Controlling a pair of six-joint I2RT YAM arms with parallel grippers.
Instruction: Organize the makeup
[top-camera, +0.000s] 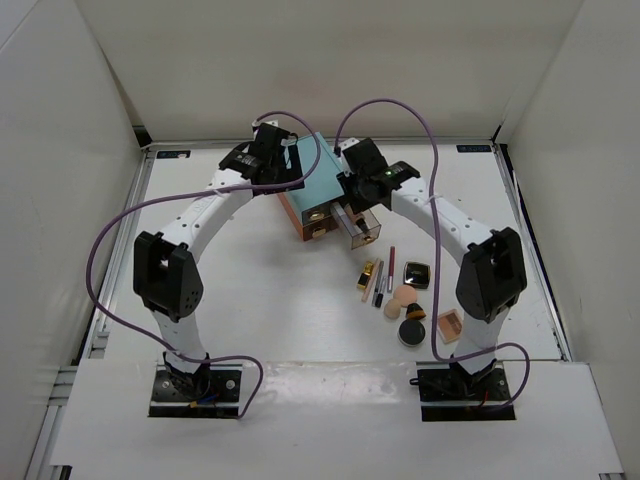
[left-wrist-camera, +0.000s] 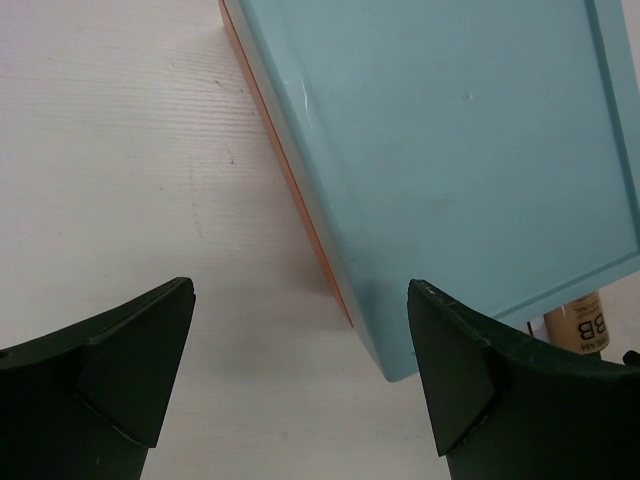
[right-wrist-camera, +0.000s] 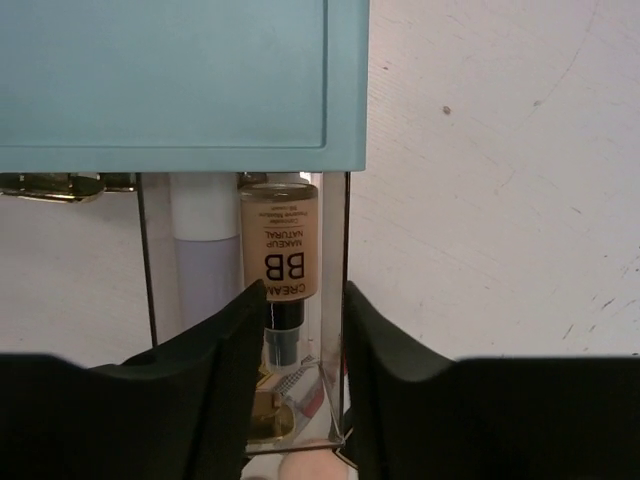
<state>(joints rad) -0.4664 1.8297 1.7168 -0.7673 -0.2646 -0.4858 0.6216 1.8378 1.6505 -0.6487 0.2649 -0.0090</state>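
Observation:
Loose makeup lies on the table at the right front: a gold lipstick tube (top-camera: 369, 275), slim sticks (top-camera: 381, 285), peach sponges (top-camera: 404, 298), a round black compact (top-camera: 411, 331) and a tan-pink palette (top-camera: 448, 325). A clear drawer (right-wrist-camera: 347, 250) stands pulled out of the teal box (top-camera: 318, 178). In it lie a beige BB cream tube (right-wrist-camera: 279, 240) and a white-lilac tube (right-wrist-camera: 204, 250). My right gripper (right-wrist-camera: 305, 305) hovers over the drawer's front end, jaws partly open around the BB tube's black cap, clamping nothing. My left gripper (left-wrist-camera: 300, 340) stands wide open at the box's near left corner, one finger (left-wrist-camera: 480, 370) over the lid.
A square black case with a gold rim (top-camera: 416, 274) lies beside the sticks. The box has orange sides (left-wrist-camera: 290, 190) and a gold handle (right-wrist-camera: 40, 185) on its second drawer. White walls enclose the table on three sides.

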